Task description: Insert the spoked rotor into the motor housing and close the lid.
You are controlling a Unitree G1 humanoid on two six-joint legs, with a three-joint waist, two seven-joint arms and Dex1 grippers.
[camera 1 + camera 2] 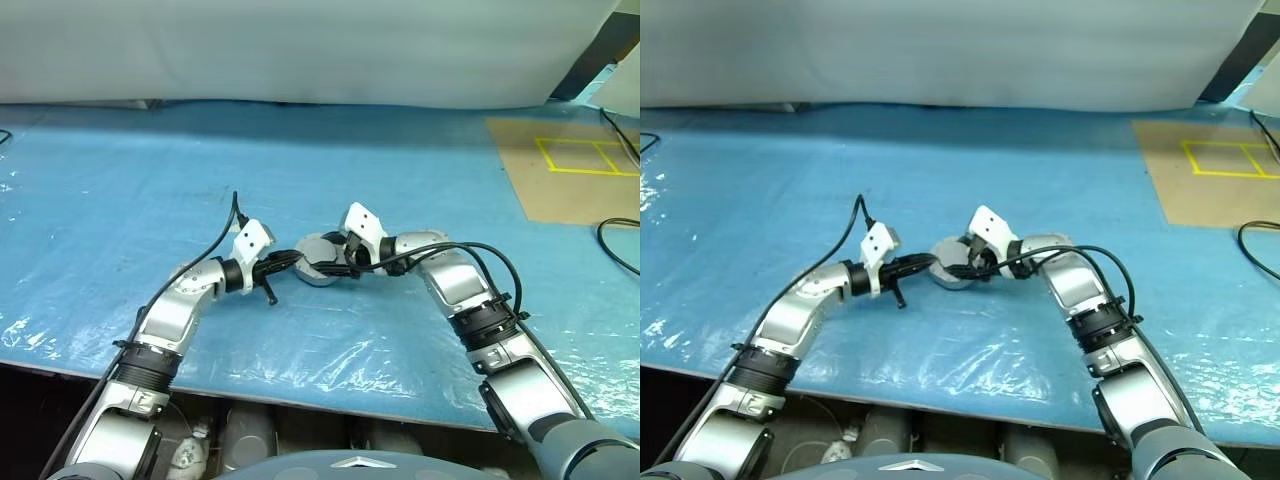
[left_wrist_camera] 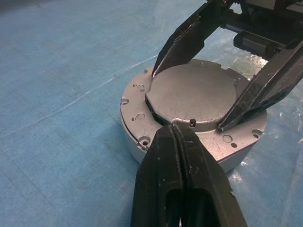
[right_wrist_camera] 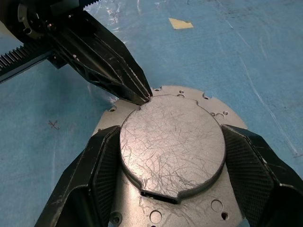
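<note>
Left gripper (image 2: 176,130), fingers pressed together, touches the lid (image 3: 173,144) edge mid-frame; right gripper (image 3: 171,156) straddles it, pinching the lid atop the motor housing (image 2: 137,142).

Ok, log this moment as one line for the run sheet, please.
stage: lid seating | lid: on motor housing | right end effector: straddling lid | left end effector: shut, tips at lid edge | surface: blue table

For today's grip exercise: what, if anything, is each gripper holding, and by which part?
The right gripper holds the round lid by its opposite edges, on the motor housing. The left gripper, jaws shut, holds nothing; its tip meets the lid's rim.
</note>
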